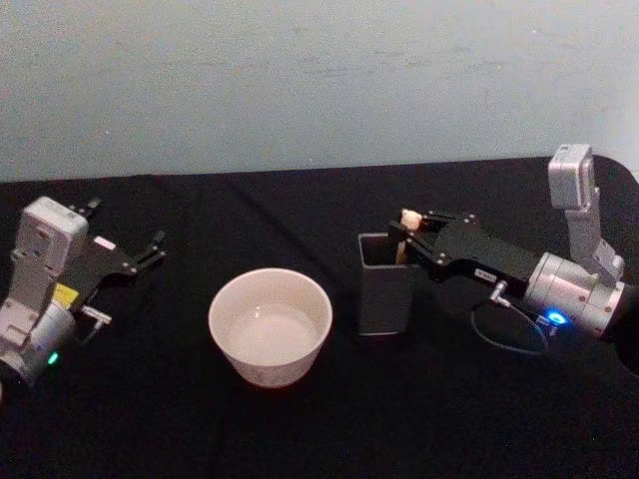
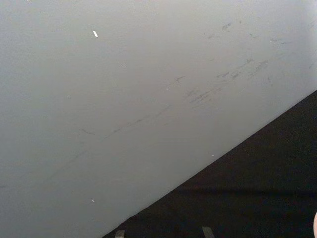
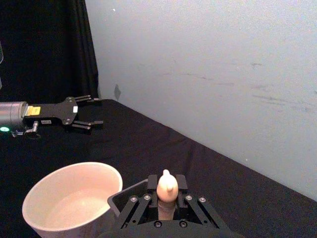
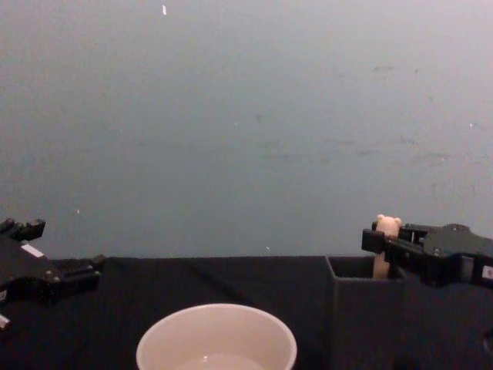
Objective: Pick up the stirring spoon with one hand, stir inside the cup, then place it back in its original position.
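The stirring spoon [image 1: 407, 218] is stood upright in the dark square holder [image 1: 387, 299], toward the holder's right side. Only the peach handle and the tiny bear head are seen above the rim; the neck and bowl are hidden inside. The cream cup [image 1: 268, 371] is set on the black counter [image 1: 300, 439] just to the left of the holder, near it but not touching. A pale, glossy bottom is shown inside the cup, and whether any liquid is held there cannot be told.

The handle is gripped just under the bear head by the right gripper [image 1: 404, 236], whose jaws are drawn narrow and pressed against the handle from both sides. This gripper is reached in from the right and held roughly level over the holder's rim, with its silver wrist trailing toward the right edge of the head view.

The left gripper [image 1: 128, 225] is parked well apart at the left of the counter, pointed toward the pale wall [image 1: 300, 80]. Its jaws are spread wide and nothing is held between them.
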{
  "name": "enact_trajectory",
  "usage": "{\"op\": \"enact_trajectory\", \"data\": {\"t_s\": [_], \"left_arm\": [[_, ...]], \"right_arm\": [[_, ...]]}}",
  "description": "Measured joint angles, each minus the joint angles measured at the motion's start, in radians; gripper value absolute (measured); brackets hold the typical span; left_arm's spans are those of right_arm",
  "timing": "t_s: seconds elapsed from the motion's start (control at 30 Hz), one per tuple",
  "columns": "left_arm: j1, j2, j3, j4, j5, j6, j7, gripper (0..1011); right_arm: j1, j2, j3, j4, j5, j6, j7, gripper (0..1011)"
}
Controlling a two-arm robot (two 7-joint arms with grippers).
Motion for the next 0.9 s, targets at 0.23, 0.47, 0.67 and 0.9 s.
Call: {"op": "enact_trajectory", "data": {"t_s": [0.23, 0.47, 0.67, 0.9], "left_arm": [[0.000, 0.000, 0.000, 0.000, 0.000, 0.000, 0.000, 1001], [0.000, 0.000, 0.000, 0.000, 0.000, 0.000, 0.000, 1001], [0.000, 0.000, 0.000, 0.000, 0.000, 0.000, 0.000, 1001], [0.000, 0.000, 0.000, 0.000, 0.000, 0.000, 0.000, 1001]], "right_arm": [[-0.007, 0.000, 0.015, -0.029, 0.016, -0.006, 0.000, 211], [-0.015, 0.013, 0.037, -0.094, 0.049, 0.003, -0.002, 211], [-0.019, 0.030, 0.052, -0.155, 0.068, 0.006, -0.008, 211], [-0.010, 0.042, 0.063, -0.197, 0.074, -0.016, -0.011, 211]]}}
